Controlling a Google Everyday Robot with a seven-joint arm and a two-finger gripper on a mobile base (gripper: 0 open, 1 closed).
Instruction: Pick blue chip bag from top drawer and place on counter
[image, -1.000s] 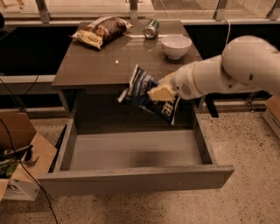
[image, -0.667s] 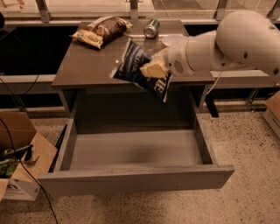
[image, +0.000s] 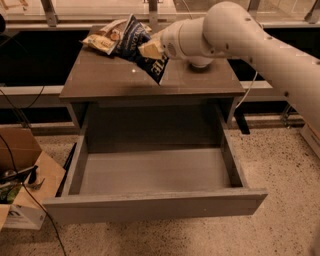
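Note:
The blue chip bag (image: 137, 47) is held in the air above the counter (image: 115, 75), tilted, its lower corner close to the glossy top near the middle. My gripper (image: 150, 50) is shut on the bag's right side; the white arm reaches in from the upper right. The top drawer (image: 155, 172) stands pulled fully open below the counter, and its grey tray has nothing in it.
A brown-and-yellow chip bag (image: 104, 40) lies at the counter's back left, just behind the blue bag. A white bowl (image: 200, 62) sits at the back right, mostly hidden by my arm. An open cardboard box (image: 20, 185) with cables stands on the floor at the left.
My gripper has lifted the blue chip bag up from over the drawer, then carried it back and left over the counter top.

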